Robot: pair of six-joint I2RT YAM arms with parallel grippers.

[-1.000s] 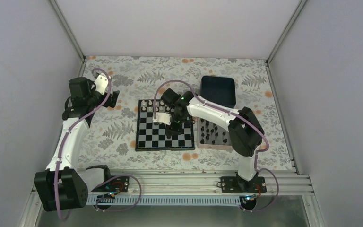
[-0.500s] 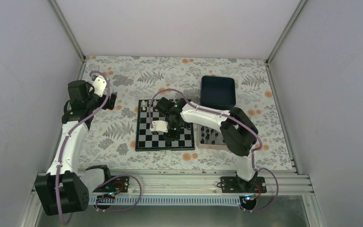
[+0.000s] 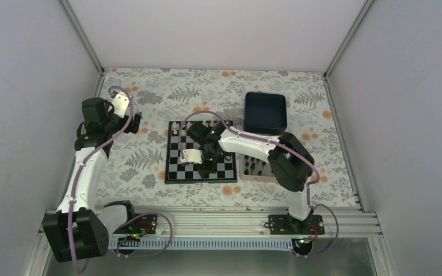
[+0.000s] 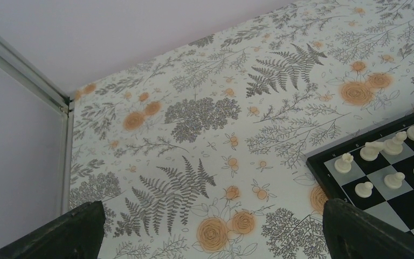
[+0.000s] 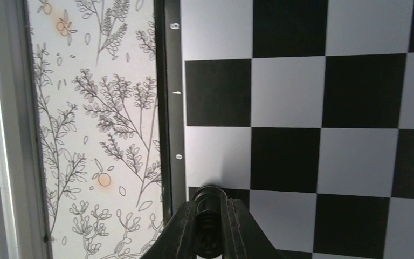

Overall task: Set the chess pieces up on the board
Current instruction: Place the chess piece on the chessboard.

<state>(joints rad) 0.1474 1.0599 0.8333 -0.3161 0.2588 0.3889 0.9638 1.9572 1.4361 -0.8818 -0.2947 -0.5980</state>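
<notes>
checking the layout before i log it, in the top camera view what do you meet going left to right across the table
left gripper → chessboard → silver tray of black pieces. left out: right gripper and blue tray, they overlap others

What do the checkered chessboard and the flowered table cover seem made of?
Black-and-silver chessboard: probably glossy plastic or coated metal; its light squares show a soft sheen. Flowered table cover: looks like matte printed cloth or vinyl; no glare.

Bright, even overhead light, hardly a shadow.
Pale squares on the board (image 5: 285,91) shine with soft glare; the floral cloth (image 5: 102,108) beside the board is crisp; nearest the lens, dark blur.
</notes>
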